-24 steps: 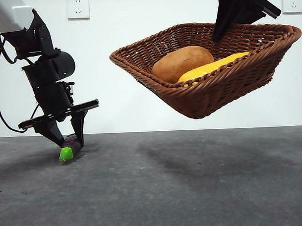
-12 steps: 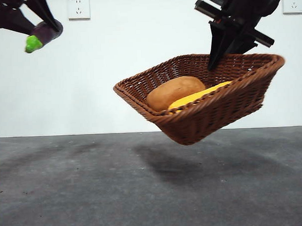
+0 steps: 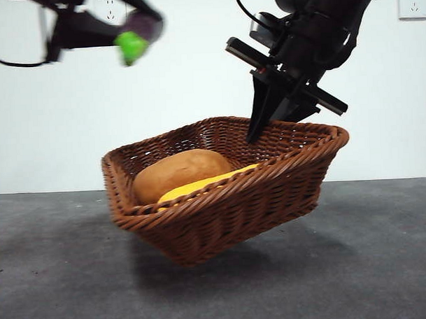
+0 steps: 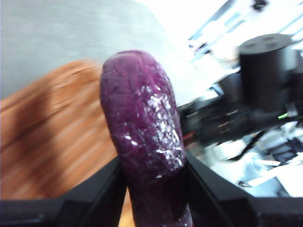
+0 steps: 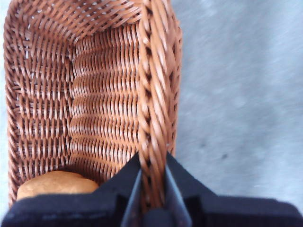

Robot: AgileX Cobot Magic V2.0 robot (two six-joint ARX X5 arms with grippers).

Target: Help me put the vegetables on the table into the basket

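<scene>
1. 2 of the 3 vegetables are already lying in the basket (image 3: 221,201): the potato (image 3: 180,173) and, just beside it, the corn cob (image 3: 203,185).
2. The right gripper (image 5: 152,187) is pinching the basket's braided rim between its jaws and is holding the basket tilted, lifted off the table (image 3: 371,266) at its gripped side; whether its low corner is touching the table is hard to tell.
3. The left gripper (image 4: 154,189) is clamping the eggplant (image 4: 142,127), the last vegetable, high in the air; in the front view its green cap is showing above the left part of the basket, well clear of it.
4. What is left, as I judge it: the eggplant needs bringing over the basket's open part and releasing there, and the basket probably needs setting flat.
</scene>
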